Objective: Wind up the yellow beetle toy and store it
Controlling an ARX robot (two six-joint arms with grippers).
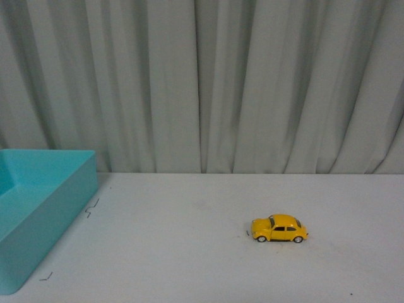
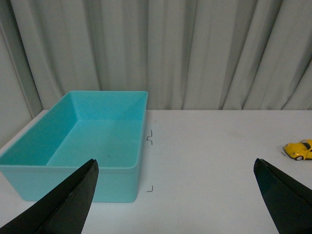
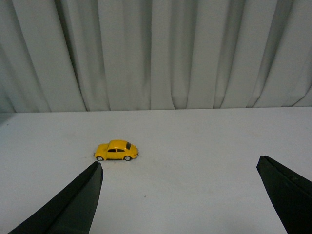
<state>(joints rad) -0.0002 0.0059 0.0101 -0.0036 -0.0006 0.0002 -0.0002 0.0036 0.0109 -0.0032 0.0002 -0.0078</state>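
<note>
The yellow beetle toy stands on its wheels on the white table, right of centre, side-on to the front camera. No arm shows in the front view. In the right wrist view the toy sits beyond the tip of one dark finger, and my right gripper is open, with bare table between its fingers. In the left wrist view only the toy's front end shows at the frame's edge. My left gripper is open, empty, and hangs near the bin's corner.
A turquoise open bin stands at the table's left side, its inside empty. Small dark corner marks lie on the table by the bin. Grey-white curtains hang behind the table's far edge.
</note>
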